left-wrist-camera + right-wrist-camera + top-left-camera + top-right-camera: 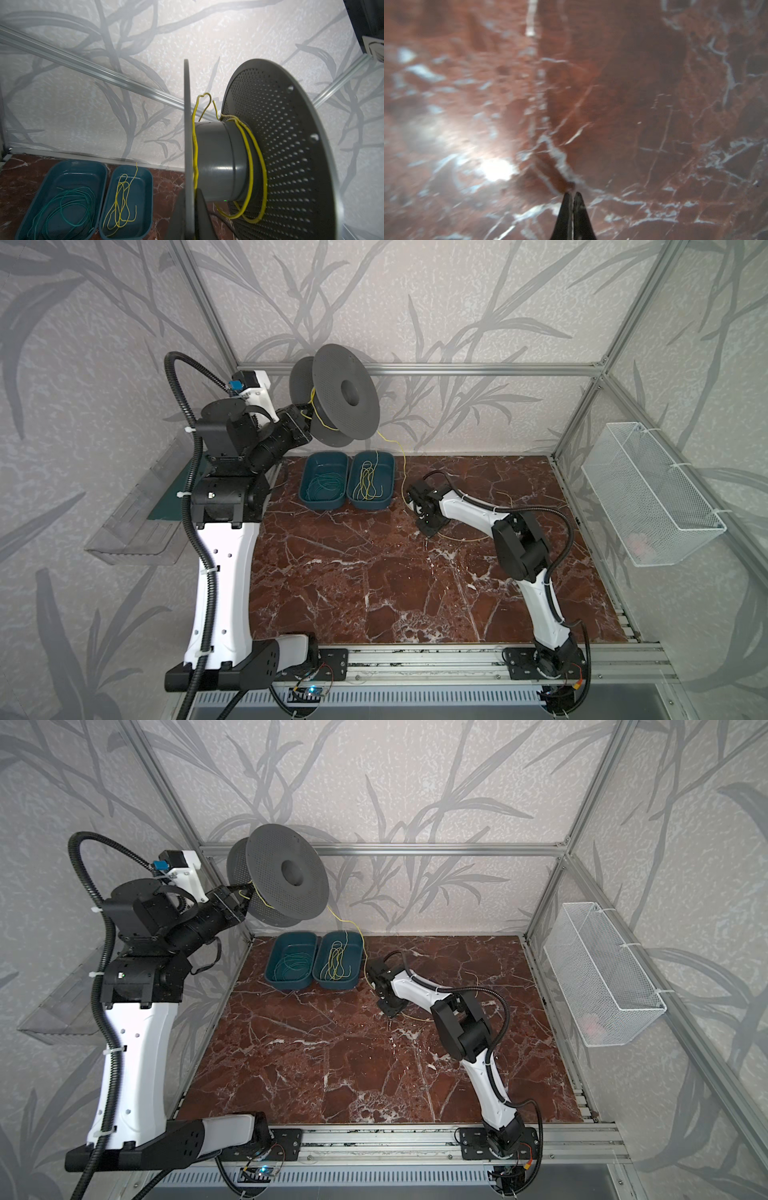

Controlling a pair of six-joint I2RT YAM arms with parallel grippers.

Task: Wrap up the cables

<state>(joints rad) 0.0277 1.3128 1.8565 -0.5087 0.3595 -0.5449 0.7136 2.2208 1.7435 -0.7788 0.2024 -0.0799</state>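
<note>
A: Scene?
B: White wire-mesh basket (pixel 648 489), right edge: contents blurry. Left gripper (pixel 308 409) clamps grey perforated plastic spool (pixel 336 373), upper centre, thin yellow cables (pixel 195 153) round hub.
A: Tubs?
B: Below spool, left teal plastic tub (pixel 326 462): green wires (pixel 328 489); right teal tub (pixel 370 506): more cables. Right gripper (pixel 572 195) closed, mid-frame.

We can read no text, label, brand or number in any view. The spool (pixel 328 377), the trays (pixel 326 466), the basket (pixel 648 497) and both arms (pixel 220 572) show no marking we can make out. A pale plate (pixel 375 48) at the edge of the left wrist view is cropped and illegible.
</note>
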